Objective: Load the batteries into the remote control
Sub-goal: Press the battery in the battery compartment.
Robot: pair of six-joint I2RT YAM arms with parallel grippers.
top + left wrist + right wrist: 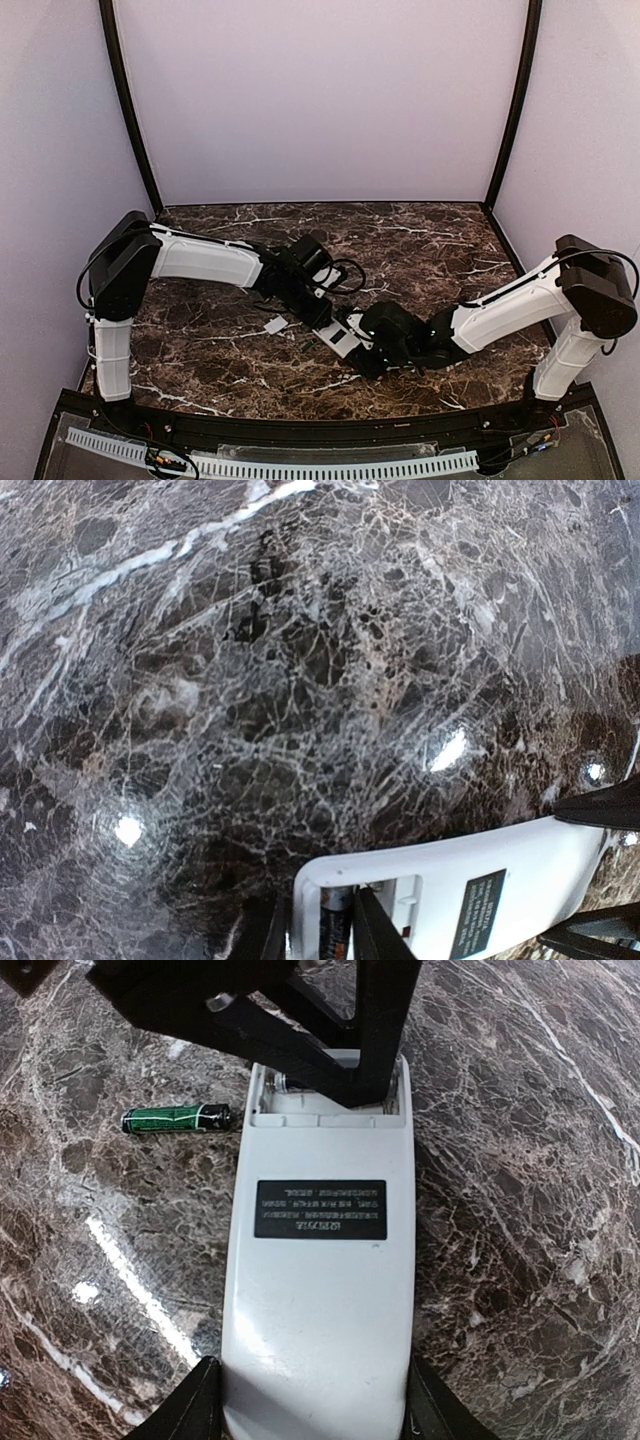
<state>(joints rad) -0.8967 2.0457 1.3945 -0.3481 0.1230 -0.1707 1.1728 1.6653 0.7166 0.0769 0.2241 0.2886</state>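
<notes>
Remote control (320,1290) lies back-up on the desk (520,1210), its long axis running from the bottom to the top of the right wrist view. The right claw (312,1405) clamps the sides of its lower end. At the upper end the open bay (400,905) sits under the left claw (322,930). That claw's fingers straddle a dark battery (336,925) lying crosswise in the bay, but the frame edge cuts them off, so I cannot tell whether they pinch it.

The relation that matters is the second, green battery (178,1118). It lies on the desk at the upper left of the right wrist view, just beside the bay end and not touching the remote control. Its long axis runs crosswise to the remote's. The left claw is much the nearer one, so fetching it likely calls for a short sideways move and hardly any turn to line it up with the bay.
</notes>
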